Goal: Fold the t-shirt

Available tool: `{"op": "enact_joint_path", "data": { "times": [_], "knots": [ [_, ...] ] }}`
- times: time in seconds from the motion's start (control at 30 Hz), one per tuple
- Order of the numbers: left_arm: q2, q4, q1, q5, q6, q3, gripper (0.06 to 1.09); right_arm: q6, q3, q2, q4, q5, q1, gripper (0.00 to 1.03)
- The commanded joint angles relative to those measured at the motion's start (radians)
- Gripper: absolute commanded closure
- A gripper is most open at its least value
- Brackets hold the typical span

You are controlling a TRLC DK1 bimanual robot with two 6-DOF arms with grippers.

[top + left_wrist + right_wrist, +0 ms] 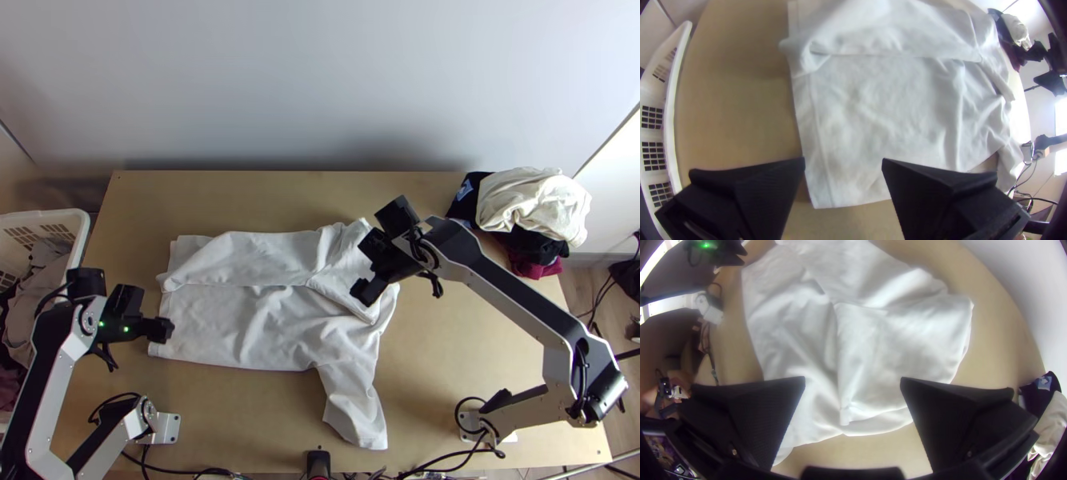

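Both with fingers apart, the left gripper hangs by the shirt's hem and the right gripper above its shoulder on the table, so lift the near side (loose sleeve included) evenly by both ends.

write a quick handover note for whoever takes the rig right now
Left gripper: open, by the shirt's near hem corner, holding nothing.
Right gripper: open, above the sleeve end, holding nothing.
White t-shirt: mid-table, hem toward the left arm.
Done: far side folded inward, its sleeve turned in.
Left: near side lies flat, its sleeve sticking out; probably fold both in, then fold lengthwise.
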Motion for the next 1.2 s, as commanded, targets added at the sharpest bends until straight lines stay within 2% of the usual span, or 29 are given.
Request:
{"op": "enact_joint_path", "data": {
  "times": [0.0, 0.17, 0.37, 0.57, 0.63, 0.67, 0.77, 0.83, 0.97, 1.17],
  "knots": [
    [-0.028, -0.035, 0.003, -0.077, 0.027, -0.070, 0.24, 0.002, -0.024, -0.029, -0.010, -0.002, 0.027, 0.03],
    [-0.038, -0.016, 0.006, -0.123, 0.038, -0.116, 0.24, 0.002, -0.024, -0.041, -0.016, -0.002, 0.038, 0.03],
    [0.012, 0.074, 0.004, -0.161, 0.036, -0.138, 0.25, 0.002, -0.033, -0.047, -0.019, -0.002, 0.049, 0.03],
    [0.080, 0.088, 0.006, -0.161, 0.039, -0.147, 0.64, 0.002, -0.045, -0.058, -0.021, -0.002, 0.050, 0.03],
    [0.094, 0.088, 0.004, -0.160, 0.047, -0.153, 0.66, 0.000, -0.054, -0.062, -0.021, -0.001, 0.049, 0.03],
    [0.095, 0.088, 0.000, -0.160, 0.050, -0.156, 0.71, -0.001, -0.057, -0.065, -0.021, -0.001, 0.049, 0.03],
    [0.092, 0.088, -0.005, -0.150, 0.053, -0.156, 0.88, -0.003, -0.063, -0.069, -0.021, -0.001, 0.049, 0.03],
    [0.084, 0.088, -0.006, -0.149, 0.055, -0.151, 1.04, -0.004, -0.063, -0.072, -0.021, -0.001, 0.049, 0.03],
    [0.057, 0.082, -0.006, -0.147, 0.055, -0.145, 1.05, -0.003, -0.073, -0.084, -0.025, -0.001, 0.061, 0.03],
    [0.008, 0.062, -0.006, -0.141, 0.038, -0.102, 1.05, -0.056, -0.154, -0.136, -0.154, -0.010, 0.196, 0.03]
  ]
}}
